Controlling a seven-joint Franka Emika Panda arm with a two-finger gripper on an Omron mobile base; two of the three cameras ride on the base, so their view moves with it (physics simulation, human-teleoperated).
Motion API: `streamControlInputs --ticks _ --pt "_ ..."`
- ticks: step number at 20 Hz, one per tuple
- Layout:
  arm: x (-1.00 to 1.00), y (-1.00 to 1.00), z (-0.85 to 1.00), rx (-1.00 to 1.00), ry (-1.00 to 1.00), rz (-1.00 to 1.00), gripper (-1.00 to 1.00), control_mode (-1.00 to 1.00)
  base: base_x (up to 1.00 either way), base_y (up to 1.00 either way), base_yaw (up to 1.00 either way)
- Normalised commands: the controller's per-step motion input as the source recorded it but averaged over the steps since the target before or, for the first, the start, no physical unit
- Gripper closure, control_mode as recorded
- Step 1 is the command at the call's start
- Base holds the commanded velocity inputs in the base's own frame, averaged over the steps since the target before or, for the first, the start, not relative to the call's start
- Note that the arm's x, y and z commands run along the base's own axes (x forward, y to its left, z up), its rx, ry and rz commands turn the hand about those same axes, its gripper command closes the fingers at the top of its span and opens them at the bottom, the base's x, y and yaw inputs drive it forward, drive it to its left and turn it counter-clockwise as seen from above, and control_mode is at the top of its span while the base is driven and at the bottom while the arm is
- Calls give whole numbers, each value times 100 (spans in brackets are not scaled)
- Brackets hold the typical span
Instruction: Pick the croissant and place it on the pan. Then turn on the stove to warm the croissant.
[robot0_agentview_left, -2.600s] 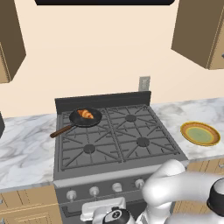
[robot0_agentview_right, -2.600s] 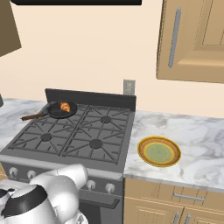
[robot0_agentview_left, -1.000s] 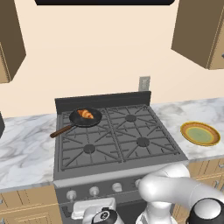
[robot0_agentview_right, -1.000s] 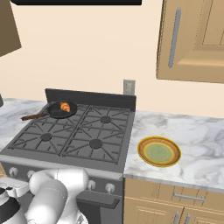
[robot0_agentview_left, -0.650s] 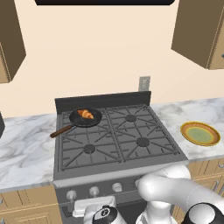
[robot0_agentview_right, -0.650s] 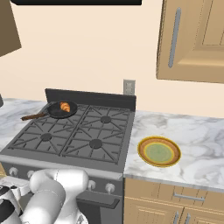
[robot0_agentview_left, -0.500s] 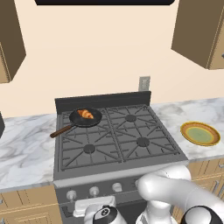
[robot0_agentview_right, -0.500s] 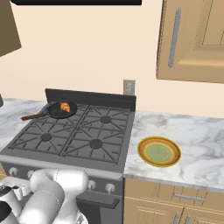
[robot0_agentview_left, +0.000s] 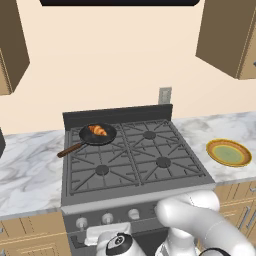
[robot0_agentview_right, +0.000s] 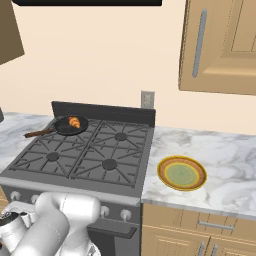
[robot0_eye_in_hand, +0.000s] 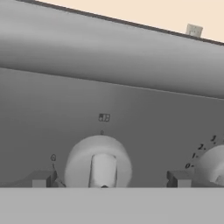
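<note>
A marble bench (robot0_agentview_left: 30, 170) runs either side of the stove (robot0_agentview_left: 132, 162), the dark grey four-burner range that anchors this simulated kitchen, with wooden cabinets (robot0_agentview_right: 220, 45) hung above and to the right of it. The white arm (robot0_agentview_left: 200, 225) bends low across the stove's front, below the row of silver knobs. On the bench right of the stove sits a round yellow-rimmed green plate (robot0_agentview_right: 182, 173), well apart from the burners. The black pan (robot0_agentview_left: 98, 134) rests on the stove's rear left burner, its reddish-brown handle pointing out toward the left bench. The croissant (robot0_agentview_left: 98, 131) lies inside the pan, on its dark base. A small wall outlet (robot0_agentview_left: 165, 95) is fixed just above the stove's back panel. In the hand view, the pincer (robot0_eye_in_hand: 107, 178) faces the stove's front panel with its tips spread wide apart, one to each side of a silver knob (robot0_eye_in_hand: 99, 162) and touching nothing; a second knob (robot0_eye_in_hand: 212, 166) with numbered markings sits to its right.
</note>
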Motion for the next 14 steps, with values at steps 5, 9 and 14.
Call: streamControlInputs --ticks 5,9,14 --pt "17 0 -24 0 -3 0 -100 -100 0 0 0" --pt "15 2 -30 0 -4 0 -100 -100 0 0 0" --pt "13 14 -23 0 -4 0 -100 -100 0 0 0"
